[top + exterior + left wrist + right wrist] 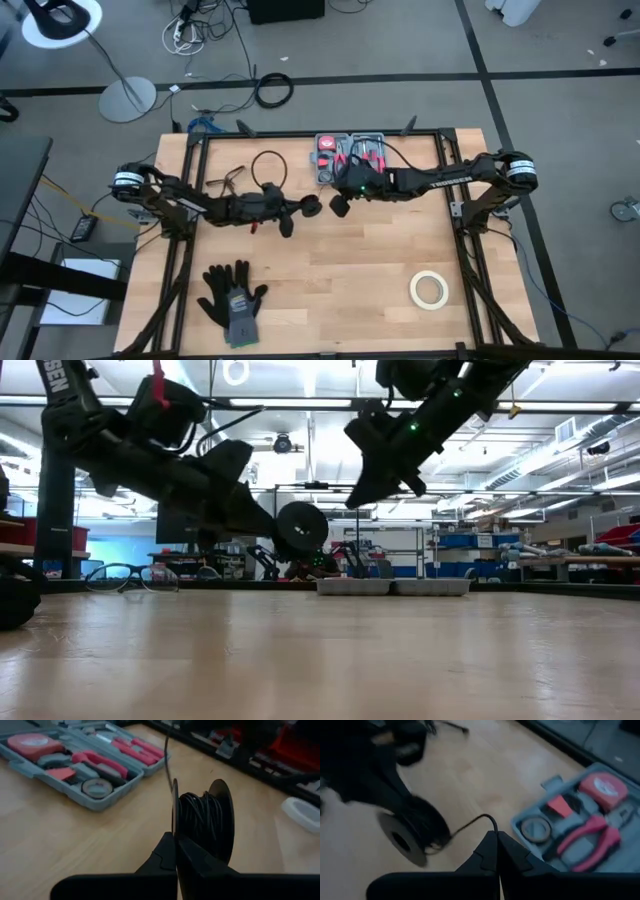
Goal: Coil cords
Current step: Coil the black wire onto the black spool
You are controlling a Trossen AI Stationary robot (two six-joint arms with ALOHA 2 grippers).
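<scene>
**Operator:** Start at the near edge and work back. What was on the tabletop?

**Robot:** Near the front-left corner of the pale wooden tabletop point(330, 300) lay a pair of black-and-grey work gloves point(233, 298). Toward the front-right corner sat a white roll of tape point(429, 289). Neither touched anything of mine.

**Operator:** And your grippers?

**Robot:** Both hung above the middle of the tabletop, tips near each other. My left gripper point(176, 851) was fully closed, its jaws pinched on the rim of a small black round spool point(202, 822) wound with thin black cord; the spool was held off the wood. My right gripper point(497, 845) was also fully closed, clamped on the free end of that thin black cord point(470, 825), which ran in a short curve from the spool to my fingertips.

**Operator:** Behind them?

**Robot:** Close to the far edge, near its middle, stood an open grey plastic tool case with red-handled tools point(350, 156). Left of it showed a loop of my left arm's own cable, and a pair of dark-framed glasses point(130, 577) lay farther left.

**Operator:** What worried you?

**Robot:** My hold on the spool was only an edge pinch, I judged. A hard pull from my right side could twist it free. A slack strand could slip off the flange, or the cord could slide out of my right jaws.
</scene>
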